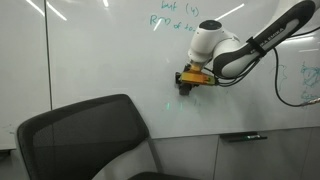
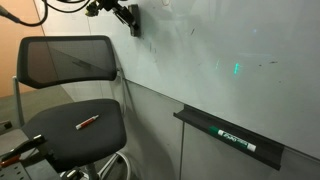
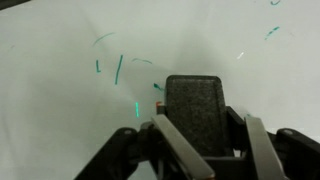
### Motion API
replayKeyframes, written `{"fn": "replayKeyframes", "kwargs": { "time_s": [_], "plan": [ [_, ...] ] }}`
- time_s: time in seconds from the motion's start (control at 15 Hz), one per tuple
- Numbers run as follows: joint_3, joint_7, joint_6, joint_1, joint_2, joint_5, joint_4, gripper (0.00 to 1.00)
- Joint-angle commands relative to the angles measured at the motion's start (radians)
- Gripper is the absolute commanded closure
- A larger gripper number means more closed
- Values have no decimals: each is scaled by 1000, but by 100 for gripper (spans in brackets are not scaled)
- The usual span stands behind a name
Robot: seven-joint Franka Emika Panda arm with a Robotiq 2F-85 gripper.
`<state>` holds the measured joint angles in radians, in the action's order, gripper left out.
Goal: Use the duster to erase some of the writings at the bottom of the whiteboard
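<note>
Since our gripper (image 3: 205,128) is clamped tight around the black rectangular block duster (image 3: 195,100), held against the glossy white whiteboard (image 3: 50,120), we judge the next wipe must go up-left of the duster in the wrist view, toward the faint teal writings (image 3: 118,68).

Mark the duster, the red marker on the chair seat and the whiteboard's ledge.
duster (image 3: 195,108): wrist view, middle of its dark block.
red marker (image 2: 88,123): an exterior view, middle of its barrel.
ledge (image 2: 192,120): an exterior view, bare upper-left end.

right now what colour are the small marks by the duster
Teal green; the marks show best in the wrist view.
</note>
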<state>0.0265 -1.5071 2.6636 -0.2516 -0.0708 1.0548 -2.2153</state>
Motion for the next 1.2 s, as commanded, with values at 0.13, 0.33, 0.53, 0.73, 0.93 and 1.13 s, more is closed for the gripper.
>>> {"fn": "replayKeyframes", "kwargs": {
  "time_s": [0.13,0.33,0.53,0.73,0.93,1.13],
  "plan": [
    [-40,-107,-38,-11,-29,118,33,67],
    [-61,-148,-48,-14,-39,171,33,67],
    [-83,-192,-64,-18,-57,228,24,67],
    [-102,-228,-87,-18,-69,268,21,67],
    [-103,-240,-99,-11,-60,268,28,67],
    [-127,-226,-99,41,-25,244,44,67]
  ]
}}
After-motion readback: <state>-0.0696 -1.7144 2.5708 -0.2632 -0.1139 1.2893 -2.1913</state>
